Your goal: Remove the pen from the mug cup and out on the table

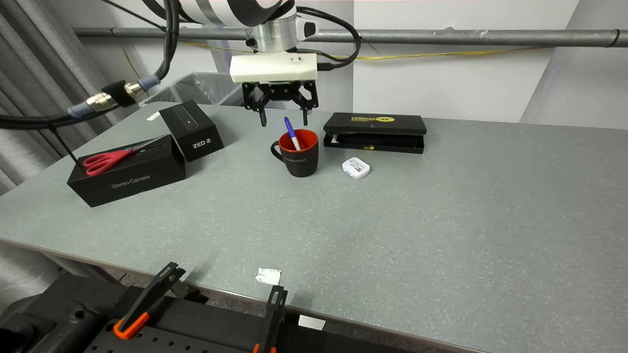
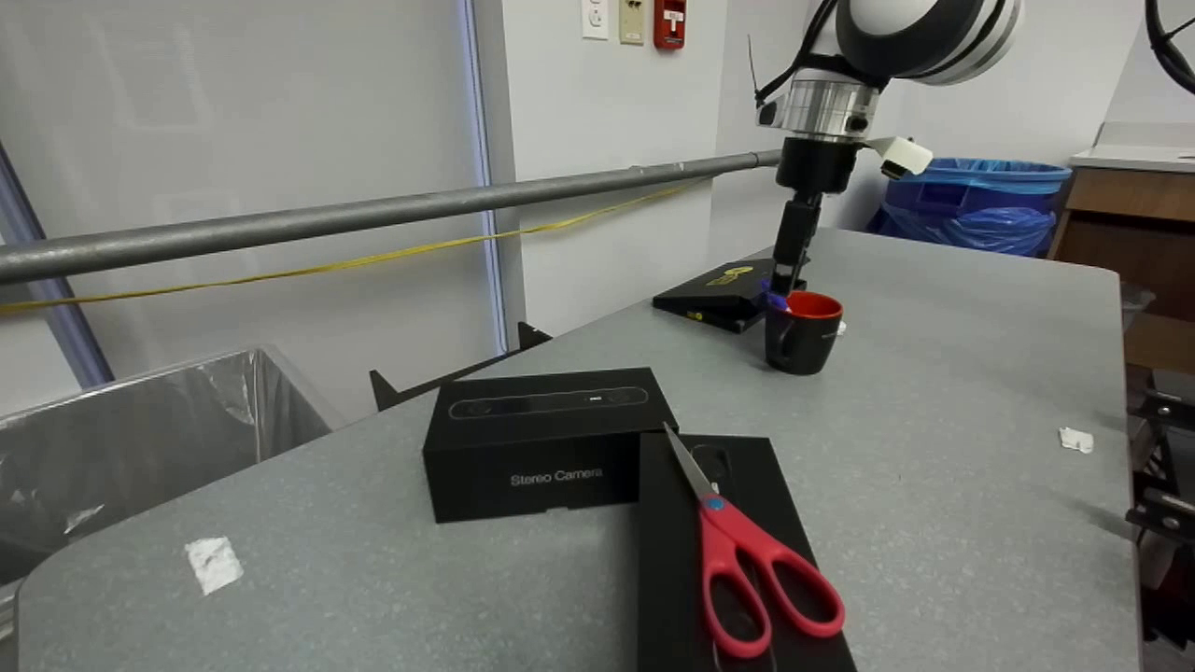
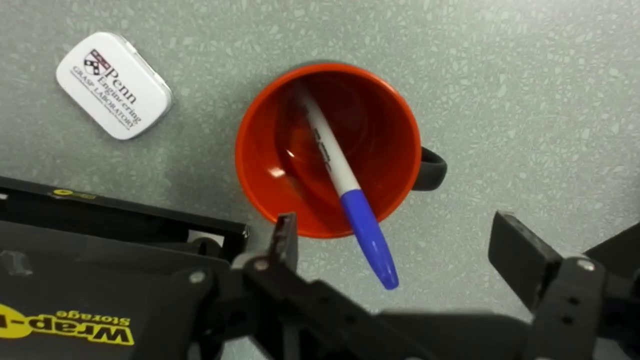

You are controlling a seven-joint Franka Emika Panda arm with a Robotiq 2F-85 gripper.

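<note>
The grey desk (image 1: 441, 235) is speckled. On it sit an upright black mug cup (image 1: 301, 165) with a white tin (image 1: 355, 167) and a black storage box (image 1: 375, 126) near it, two black camera boxes (image 1: 191, 128) close together, a white scrap (image 2: 213, 564) near one end, another scrap (image 2: 1075, 440) near a long edge.

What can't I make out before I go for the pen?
Mug: print too small in an exterior view.
Pen: lower end blurred in the wrist view; mug wall hides it in both exterior views.
Black storage box: lid hides most of its inside, wrist view.
Arm: cut off by the top edge in both exterior views.
</note>
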